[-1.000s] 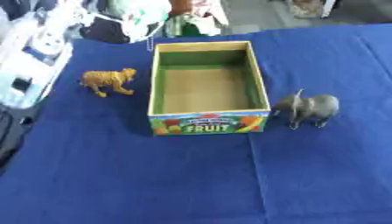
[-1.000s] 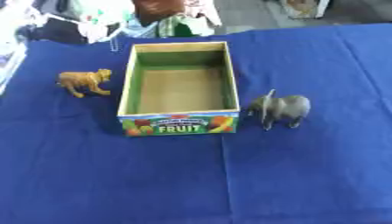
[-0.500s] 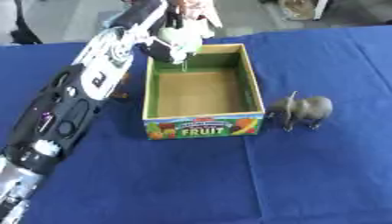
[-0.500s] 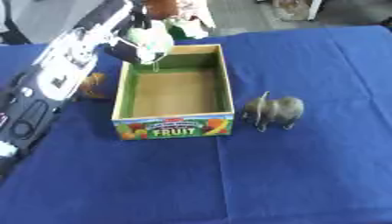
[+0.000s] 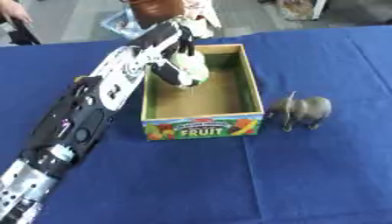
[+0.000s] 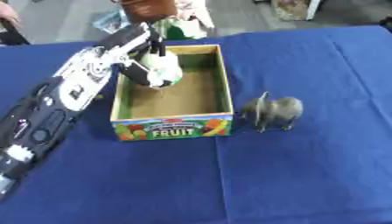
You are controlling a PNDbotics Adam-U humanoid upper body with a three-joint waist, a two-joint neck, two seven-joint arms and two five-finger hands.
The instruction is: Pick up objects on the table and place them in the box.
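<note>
The robot's left hand (image 5: 182, 65) is being held over the far left part of the open cardboard box with a green inner wall and a printed "FRUIT" front panel (image 5: 249, 89), the black and silver arm reaching in from the lower left. A pale green and white toy is being held in the fingers above the box floor. The right hand is not being shown in either view.

A grey toy elephant (image 5: 302, 111) is standing upright on the blue tablecloth (image 5: 306, 183), just beside the right wall of the box, near its front corner, and outside it. A small orange-brown shape (image 5: 79, 79) is being almost wholly hidden at the arm's left edge; it is the toy tiger seen there earlier.

The step in hand is judged to be a visit to the box, for a release of the held toy. The box floor is looking bare where it is visible. For the next move, the toy tiger at the left of the box is being left, as well as the grey toy elephant: a reach to the tiger and a grasp round its body would be called for, without the box being knocked.
</note>
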